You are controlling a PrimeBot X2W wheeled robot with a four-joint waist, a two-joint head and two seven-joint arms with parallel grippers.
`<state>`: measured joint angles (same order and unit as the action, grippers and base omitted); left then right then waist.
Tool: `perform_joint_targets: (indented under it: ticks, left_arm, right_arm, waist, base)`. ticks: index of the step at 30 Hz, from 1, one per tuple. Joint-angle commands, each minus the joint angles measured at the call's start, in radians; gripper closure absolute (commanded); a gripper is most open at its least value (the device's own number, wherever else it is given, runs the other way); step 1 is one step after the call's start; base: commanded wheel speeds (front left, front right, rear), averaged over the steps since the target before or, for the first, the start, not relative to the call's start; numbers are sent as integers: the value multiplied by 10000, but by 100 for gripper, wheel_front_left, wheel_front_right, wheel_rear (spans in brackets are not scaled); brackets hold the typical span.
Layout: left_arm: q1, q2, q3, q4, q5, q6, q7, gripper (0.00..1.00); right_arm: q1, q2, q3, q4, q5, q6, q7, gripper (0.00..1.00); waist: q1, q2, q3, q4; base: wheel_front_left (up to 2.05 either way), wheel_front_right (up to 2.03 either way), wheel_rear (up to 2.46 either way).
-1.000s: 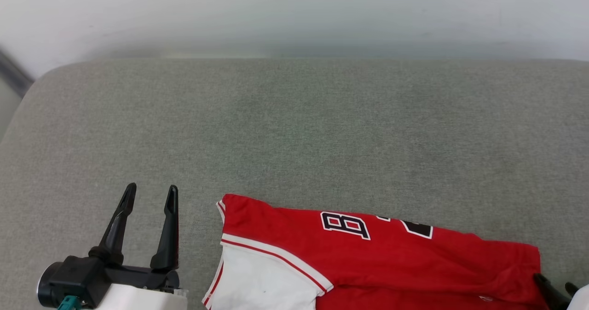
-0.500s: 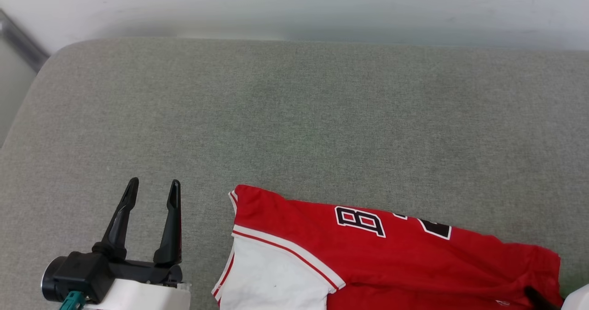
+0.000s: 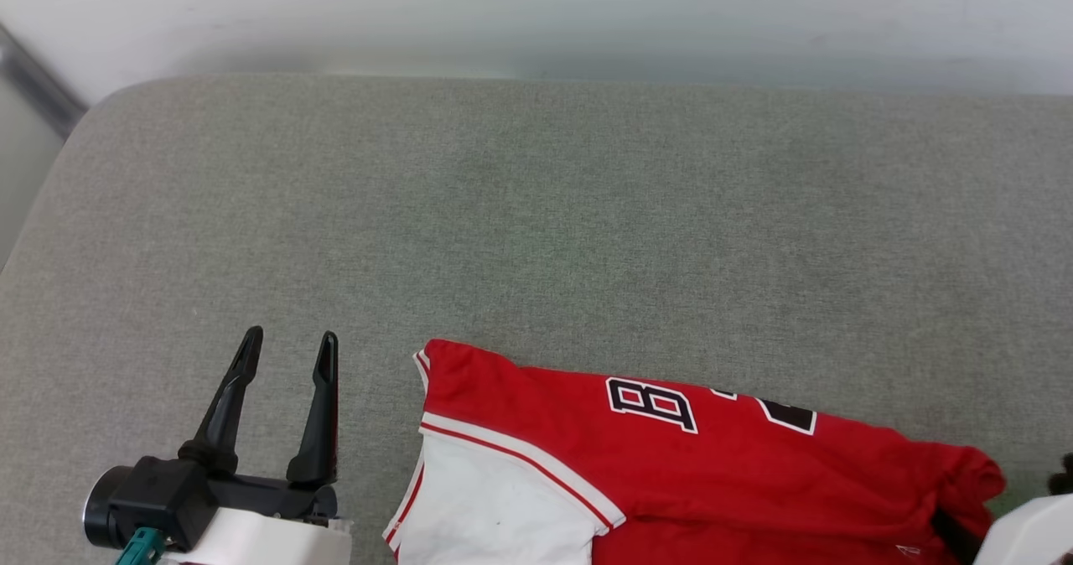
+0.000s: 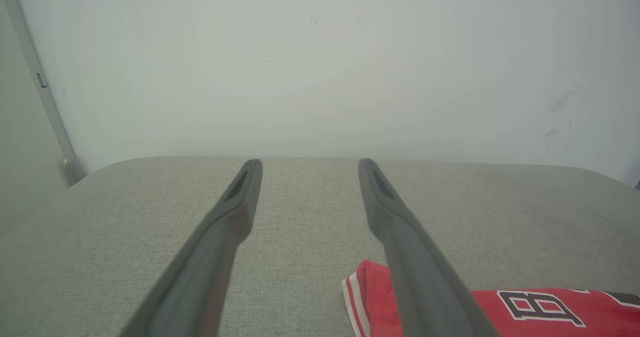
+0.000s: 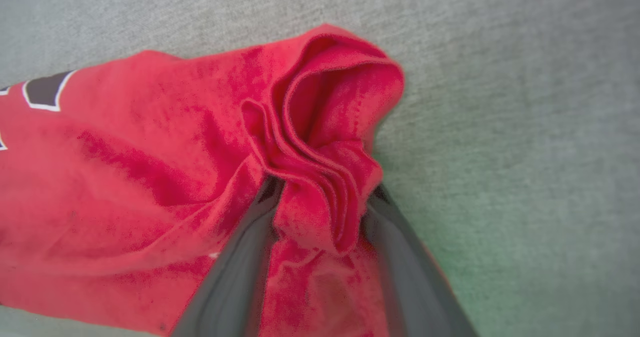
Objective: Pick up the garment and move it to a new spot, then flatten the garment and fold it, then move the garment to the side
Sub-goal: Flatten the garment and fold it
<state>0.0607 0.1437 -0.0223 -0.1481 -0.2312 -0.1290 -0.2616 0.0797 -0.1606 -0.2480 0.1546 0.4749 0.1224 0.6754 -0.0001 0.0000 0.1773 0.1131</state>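
Head view: the garment (image 3: pixel 671 473) is seen lying on the grey padded surface (image 3: pixel 536 213) toward 5 o'clock, crumpled at its 3 o'clock end. The folding is judged under way, with the rest of the folding and setting aside left. The left claw (image 3: pixel 290 339) is held at 7 o'clock, fingers apart and pointed to 12, near the garment's 9 o'clock edge. Left wrist view: those fingers are spread above bare padding, nothing between them. Right wrist view: the right claw (image 5: pixel 325 189) is angled down, closed on a bunched red fold
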Motion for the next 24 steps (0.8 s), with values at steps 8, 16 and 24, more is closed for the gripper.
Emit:
perform_joint_targets:
  ticks: [8,16,24]
  left_arm:
    - [153,166,-98,30,-76,-10,-44,0]
    - [185,188,-107,-64,15,-11,-43,0]
    - [257,200,-124,50,8,-11,-41,0]
  right_arm:
    - [-165,-262,-103,200,-27,70,-559,100]
    - [-650,-1065,-1256,543,-810,74,-1272,100]
    - [-812,-1043,-1277,550,-582,79,-1197,100]
  waist:
    - [1,0,-267,-280]
    - [1,0,-350,-430]
    - [1,0,-532,-502]
  base:
    - [0,0,0]
    - [0,0,0]
    - [0,0,0]
